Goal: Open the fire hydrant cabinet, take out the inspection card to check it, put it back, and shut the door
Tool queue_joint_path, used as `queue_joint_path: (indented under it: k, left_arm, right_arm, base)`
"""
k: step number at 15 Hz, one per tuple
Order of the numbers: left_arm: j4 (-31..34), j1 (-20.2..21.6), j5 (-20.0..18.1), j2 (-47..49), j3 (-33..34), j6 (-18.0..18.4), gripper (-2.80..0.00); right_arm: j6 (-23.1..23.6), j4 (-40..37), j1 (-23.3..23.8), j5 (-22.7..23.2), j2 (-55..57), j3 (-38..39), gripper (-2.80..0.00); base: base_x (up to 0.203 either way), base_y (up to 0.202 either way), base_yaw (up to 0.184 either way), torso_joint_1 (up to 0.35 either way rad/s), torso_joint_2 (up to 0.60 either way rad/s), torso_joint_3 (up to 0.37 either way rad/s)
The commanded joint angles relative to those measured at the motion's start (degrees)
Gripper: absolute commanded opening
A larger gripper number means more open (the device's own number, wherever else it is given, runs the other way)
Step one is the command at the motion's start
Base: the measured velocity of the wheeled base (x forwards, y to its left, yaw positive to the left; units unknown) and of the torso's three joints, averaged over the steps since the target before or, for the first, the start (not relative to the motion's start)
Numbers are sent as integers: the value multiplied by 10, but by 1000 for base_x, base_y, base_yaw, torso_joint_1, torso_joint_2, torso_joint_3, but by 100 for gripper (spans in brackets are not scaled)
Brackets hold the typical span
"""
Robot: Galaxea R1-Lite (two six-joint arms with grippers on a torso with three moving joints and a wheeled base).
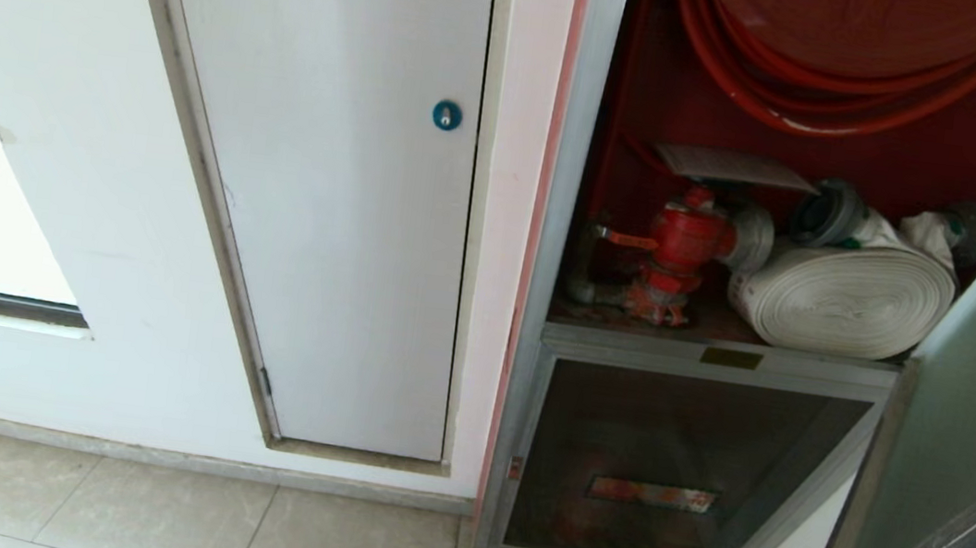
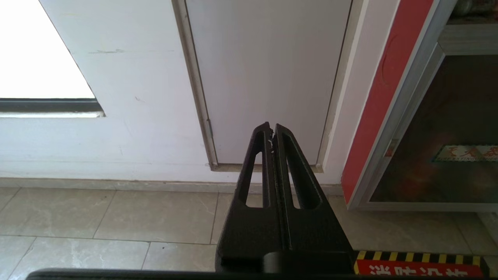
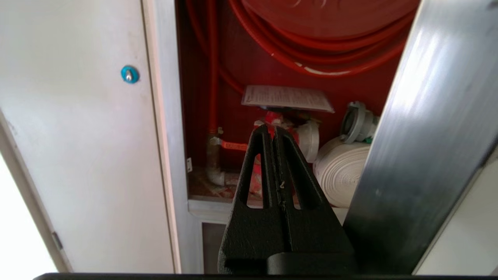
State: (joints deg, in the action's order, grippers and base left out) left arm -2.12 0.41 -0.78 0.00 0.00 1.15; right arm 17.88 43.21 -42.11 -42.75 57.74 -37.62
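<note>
The fire hydrant cabinet stands open, its red inside showing a red hose reel, a red valve and a white rolled hose. The inspection card lies flat on top of the valve; it also shows as a pale printed sheet in the right wrist view. The door is swung out at the right, and its silver frame fills the right wrist view's side. My right gripper is shut and empty, outside the cabinet, pointing at the valve below the card. My left gripper is shut, parked low facing the wall.
A white panel with a blue round lock is left of the cabinet. Below the open bay is a smaller dark glass panel with a brass plate above it. The floor is tiled.
</note>
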Motion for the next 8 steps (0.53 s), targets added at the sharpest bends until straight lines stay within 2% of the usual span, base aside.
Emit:
queue_joint_path:
  k: [1,6,8]
  left_arm:
    - [0,0,0,1,8,0,-280]
    - [0,0,0,1,8,0,-280]
    - [-1,0,0,1,8,0,-280]
  right_arm:
    - [4,4,0,-5,-17,3,-280]
    - [14,2,1,-23,-52,25,-280]
    - [20,2,17,-26,-69,34,-280]
  base:
    - [0,0,0,0,0,0]
    - [0,0,0,0,0,0]
    - [0,0,0,0,0,0]
